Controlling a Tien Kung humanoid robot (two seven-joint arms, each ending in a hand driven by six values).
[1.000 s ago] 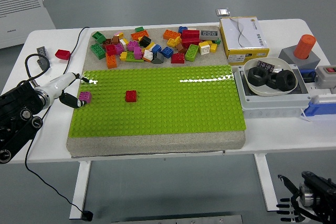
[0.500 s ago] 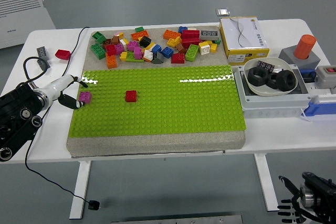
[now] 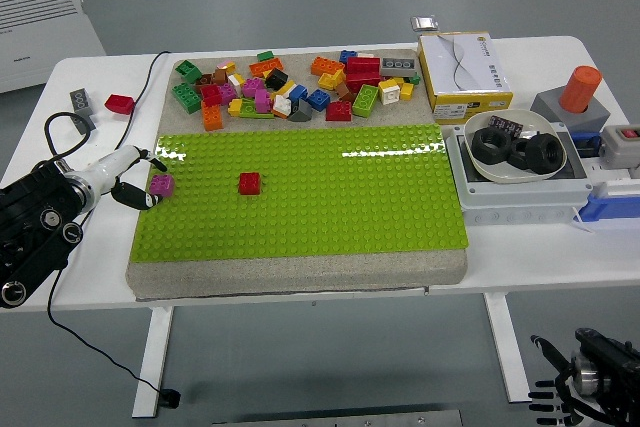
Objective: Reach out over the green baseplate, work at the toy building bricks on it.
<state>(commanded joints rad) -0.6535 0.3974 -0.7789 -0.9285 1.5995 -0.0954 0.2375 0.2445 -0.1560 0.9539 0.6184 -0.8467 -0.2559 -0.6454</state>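
The green baseplate (image 3: pixel 330 187) lay flat on a pale foam slab (image 3: pixel 300 272) in the middle of the white tabletop (image 3: pixel 520 257); two bricks sat on its studs near the left end, a pink brick (image 3: pixel 162 185) close to the left edge and a red brick (image 3: pixel 249 183) a little further right, the two apart from each other; the rest of the plate was bare. Behind the plate, on the far strip of the slab, a loose heap of mixed bricks (image 3: pixel 290 87) lay in many colours; a lone red brick (image 3: pixel 119 103) and a grey brick (image 3: pixel 81 101) rested on the tabletop off the slab's left side.

The left hand (image 3: pixel 125 172) came in from the lower left on a black arm; its black fingers (image 3: pixel 130 154) reached toward the plate's left edge, one above and one curled below, their dark tips just beside the pink brick; they looked parted and held nothing, though whether a tip touched the brick could not be told. The right hand (image 3: pixel 570 387) hung low at the bottom right corner, below the tabletop, its black fingers loosely spread and empty.

To the right stood a yellow-edged box (image 3: pixel 463 69), a white bowl (image 3: pixel 515 147) holding black rings, and a grey block with an orange knob (image 3: pixel 580 89).
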